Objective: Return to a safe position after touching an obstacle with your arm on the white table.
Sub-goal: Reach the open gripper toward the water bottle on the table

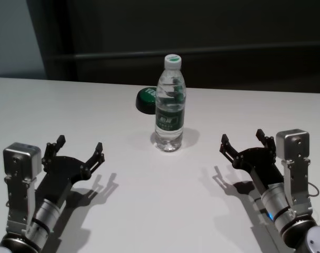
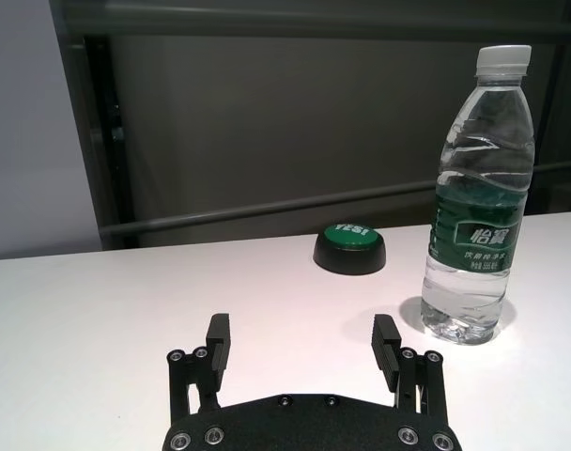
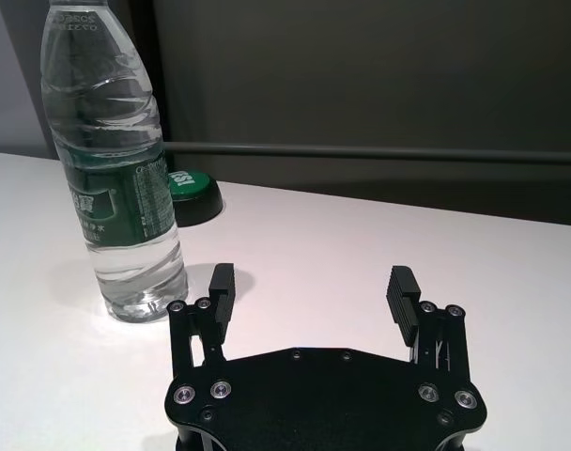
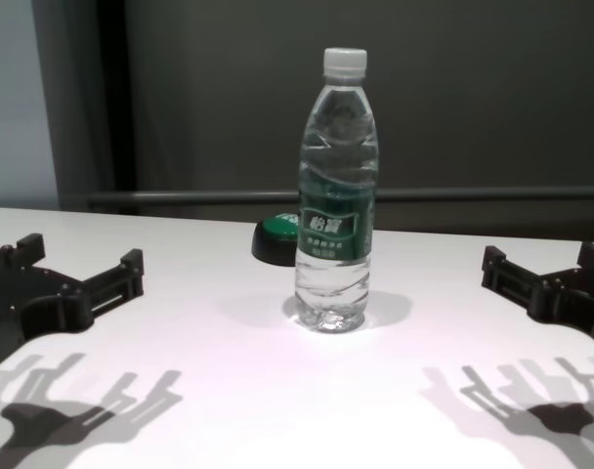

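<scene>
- Partly hidden behind the water bottle [image 1: 170, 105] in the head view, the black-and-green dome button [image 1: 146, 99] shows only its left portion; the chest view likewise lets just its left part peek out past the bottle.
- Only the left wrist view shows the button whole, and there the white writing on its green top appears to read "YES!", though it is small.
- The bottle's dark green label carries white characters and some finer print below them; the large characters read 怡寶 in the left wrist view, but the finer print is hard to read.
- Faint embossed digits sit just under the white cap in the right wrist view, too pale to make out, and the cap itself is cut off by the frame edge there.
- The bottle stands upright toward the middle of the white desk [image 1: 149, 211], just in front of the button, with clear water inside and a soft shadow at its base.
- The left claw [image 1: 80, 146] hangs low over the desk on the robot's left, its fingers spread wide with nothing between them, well apart from the bottle.
- The right claw [image 1: 243, 139] sits likewise on the robot's right, fingers parted and empty, also well clear of the bottle.
- Both arms are cut off by the lower frame edge in the head view, and in the chest view only the claw ends enter from the sides.
- A dark wall with a horizontal rail [image 4: 473, 194] runs behind the desk.
</scene>
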